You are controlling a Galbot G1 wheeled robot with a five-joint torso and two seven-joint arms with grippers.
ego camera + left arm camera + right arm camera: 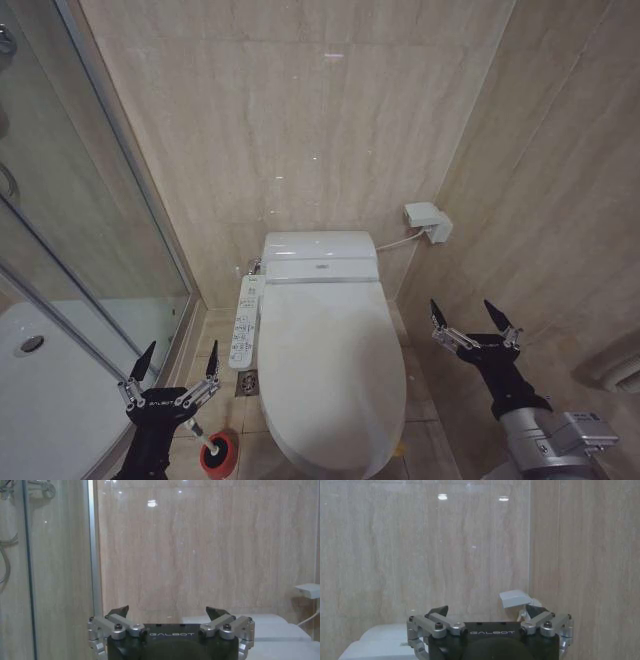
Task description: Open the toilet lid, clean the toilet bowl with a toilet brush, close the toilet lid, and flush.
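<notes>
I see the toilet lid (pixel 335 350) down flat over the bowl, back against the tiled wall, its button panel (pixel 246 322) along the left side. My left gripper (pixel 177 366) hangs released, fingers spread, left of the toilet above the red brush holder (pixel 221 453) on the floor. My right gripper (pixel 473 318) hovers right of the lid, also spread and holding nothing.
</notes>
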